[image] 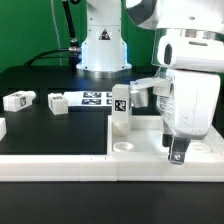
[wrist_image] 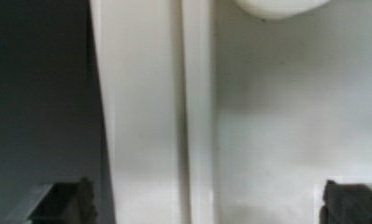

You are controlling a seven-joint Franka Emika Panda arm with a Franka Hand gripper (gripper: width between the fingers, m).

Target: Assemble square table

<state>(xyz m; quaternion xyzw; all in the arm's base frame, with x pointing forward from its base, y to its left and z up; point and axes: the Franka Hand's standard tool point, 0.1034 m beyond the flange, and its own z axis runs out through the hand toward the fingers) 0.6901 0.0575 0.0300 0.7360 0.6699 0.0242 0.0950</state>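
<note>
The white square table top [image: 142,138] lies at the exterior view's lower right, with round holes near its front rim. One tagged white leg [image: 120,108] stands upright at its far left corner. My gripper [image: 178,150] hangs low over the top's right part. In the wrist view my gripper [wrist_image: 209,205] is open wide and empty. Its dark fingertips [wrist_image: 67,200] straddle the top's raised rim [wrist_image: 186,120], with one round hole [wrist_image: 281,8] beyond.
Two loose tagged legs [image: 20,100] [image: 58,102] lie on the black table at the exterior view's left. The marker board [image: 95,98] lies by the robot base [image: 103,45]. A long white bar [image: 60,166] edges the front.
</note>
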